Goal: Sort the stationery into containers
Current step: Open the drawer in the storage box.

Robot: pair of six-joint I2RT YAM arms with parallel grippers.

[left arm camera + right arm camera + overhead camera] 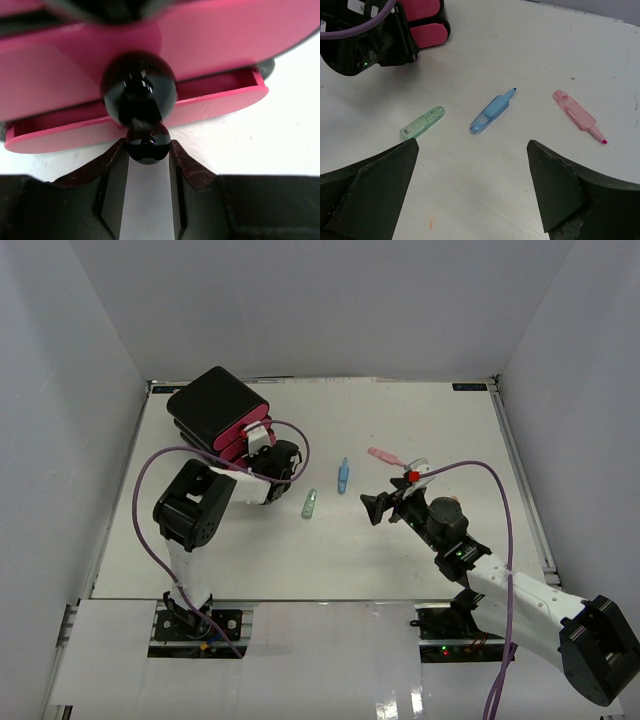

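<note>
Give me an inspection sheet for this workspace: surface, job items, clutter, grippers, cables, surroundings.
Surface: white tabletop, a few faint specks.
Job's things: black rounded box of pink drawers at far left, lowest drawer slightly out; green translucent highlighter, blue translucent highlighter and pink translucent highlighter lie apart mid-table.
Clutter: nothing seen.
Grippers: left gripper straddles the lower black round knob, grip unclear; right gripper open, empty, above the table.
Cables: purple cables loop off both arms, clear of the highlighters.
Surroundings: white walls on three sides.
</note>
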